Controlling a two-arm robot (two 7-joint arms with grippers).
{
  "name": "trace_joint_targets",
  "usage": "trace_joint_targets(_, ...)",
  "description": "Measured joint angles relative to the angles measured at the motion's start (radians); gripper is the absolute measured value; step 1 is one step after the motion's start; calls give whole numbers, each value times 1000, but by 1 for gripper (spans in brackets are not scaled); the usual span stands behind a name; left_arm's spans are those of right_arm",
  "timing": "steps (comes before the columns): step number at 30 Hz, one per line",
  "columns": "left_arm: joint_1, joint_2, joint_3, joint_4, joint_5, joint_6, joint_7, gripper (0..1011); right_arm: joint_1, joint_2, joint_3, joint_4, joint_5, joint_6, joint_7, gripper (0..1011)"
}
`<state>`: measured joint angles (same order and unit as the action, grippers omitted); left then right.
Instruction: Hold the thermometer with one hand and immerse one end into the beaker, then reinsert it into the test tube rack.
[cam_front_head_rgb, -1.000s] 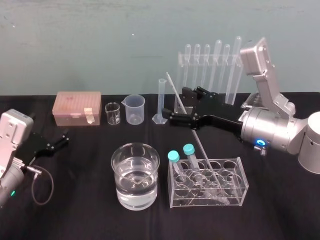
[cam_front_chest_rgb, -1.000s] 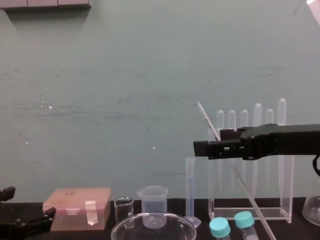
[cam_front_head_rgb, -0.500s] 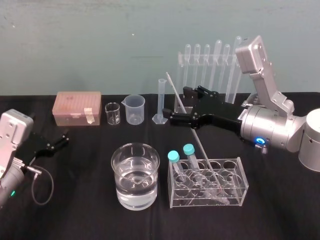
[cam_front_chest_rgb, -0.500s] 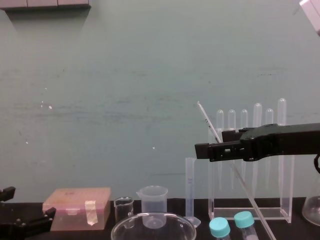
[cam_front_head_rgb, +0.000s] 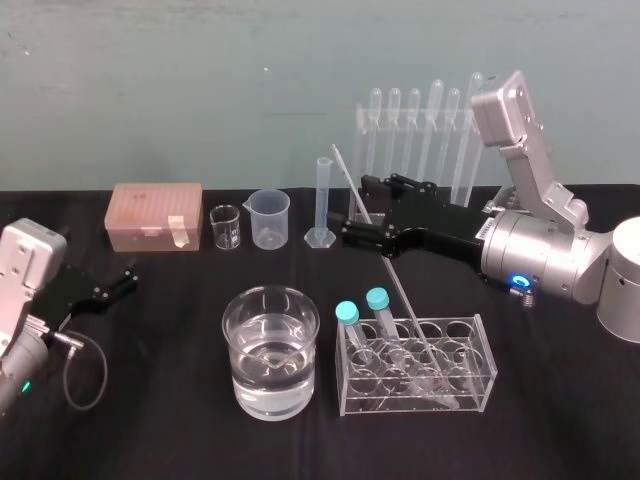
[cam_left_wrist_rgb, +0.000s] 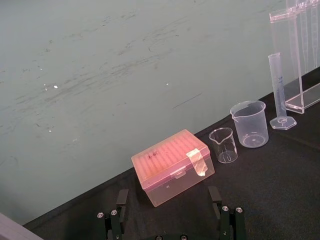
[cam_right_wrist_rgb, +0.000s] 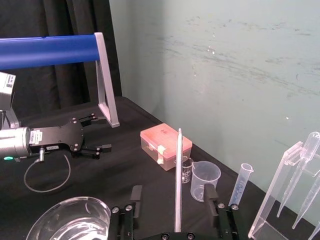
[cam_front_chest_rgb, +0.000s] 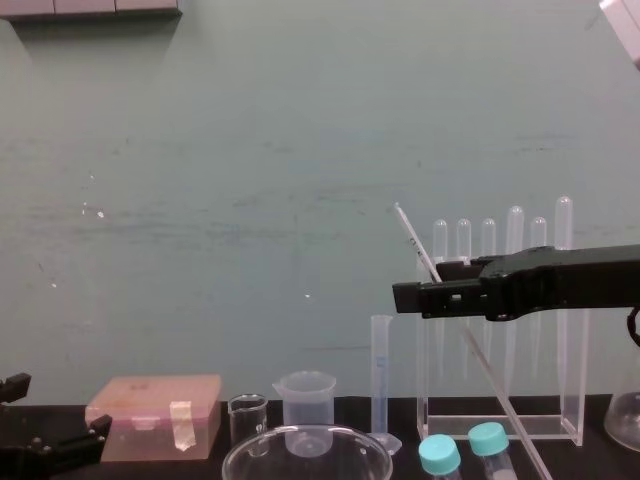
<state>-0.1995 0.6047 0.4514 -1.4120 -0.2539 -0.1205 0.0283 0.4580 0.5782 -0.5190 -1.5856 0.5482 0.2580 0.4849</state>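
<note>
Glass thermometer leans between the spread fingers of the right end effector.
In the head view its foot sits in the tube rack just right of the beaker, and its top tilts back toward the beaker; the chest view crops that foot. The right wrist view adds a gap on each side of the rod, which touches neither finger. Bare black worktop lies left of and before the beaker. Well left of the beaker, the left end effector rests with its fingers spread.
</note>
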Motion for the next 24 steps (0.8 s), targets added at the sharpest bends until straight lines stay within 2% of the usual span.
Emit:
trace_joint_targets(7, 0, 0, 0, 0, 0, 0, 0, 1008, 0, 0, 0, 0, 0, -1, 0, 629)
trace_joint_targets(10, 0, 0, 0, 0, 0, 0, 0, 1008, 0, 0, 0, 0, 1, -2, 0, 509)
trace_joint_targets(11, 0, 0, 0, 0, 0, 0, 0, 1008, 0, 0, 0, 0, 1, -2, 0, 509)
trace_joint_targets(12, 0, 0, 0, 0, 0, 0, 0, 1008, 0, 0, 0, 0, 1, -2, 1, 424)
trace_joint_targets(13, 0, 0, 0, 0, 0, 0, 0, 1008, 0, 0, 0, 0, 1, -2, 1, 424)
trace_joint_targets(24, 0, 0, 0, 0, 0, 0, 0, 1008, 0, 0, 0, 0, 1, -2, 2, 75)
